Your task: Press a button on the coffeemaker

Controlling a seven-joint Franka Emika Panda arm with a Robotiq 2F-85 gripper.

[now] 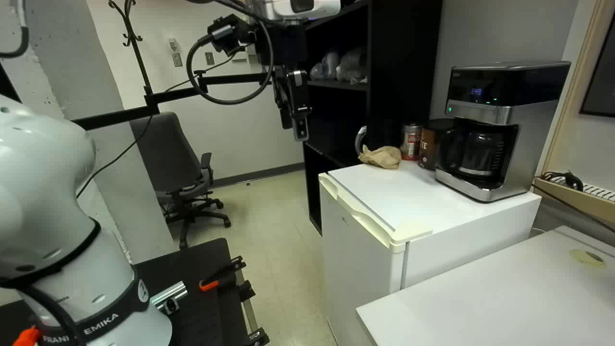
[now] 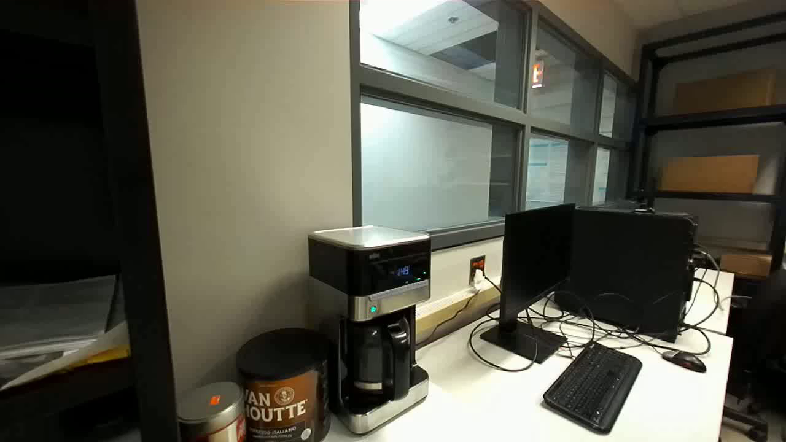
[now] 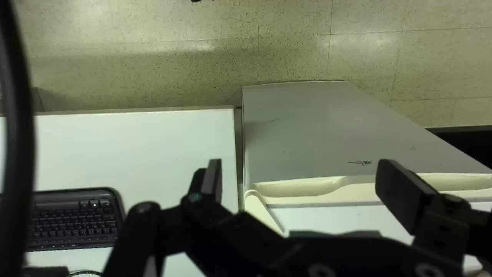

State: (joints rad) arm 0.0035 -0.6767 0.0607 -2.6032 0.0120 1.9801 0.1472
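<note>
The coffeemaker point(image 1: 535, 129) is a black and silver drip machine on top of the white fridge. In an exterior view it faces the camera more directly point(image 2: 368, 264). Its display is lit, and a small green-lit button point(image 2: 373, 309) shows on the silver strip below it. The button also shows in an exterior view point(image 1: 449, 109). The glass carafe point(image 1: 480, 150) sits inside the machine. My gripper point(image 1: 294, 127) hangs in the air, pointing down, well apart from the coffeemaker. In the wrist view the fingers point(image 3: 301, 169) are wide apart with nothing between them. The coffeemaker is out of the wrist view.
The white fridge point(image 1: 399, 202) stands beside a white desk point(image 1: 490, 293). A brown coffee can point(image 2: 282, 387), a red and silver can point(image 1: 411, 142) and a crumpled brown bag point(image 1: 382, 157) stand beside the coffeemaker. A black shelf point(image 1: 403, 57) rises behind. A keyboard point(image 2: 592, 387) and monitor point(image 2: 537, 264) are on the desk.
</note>
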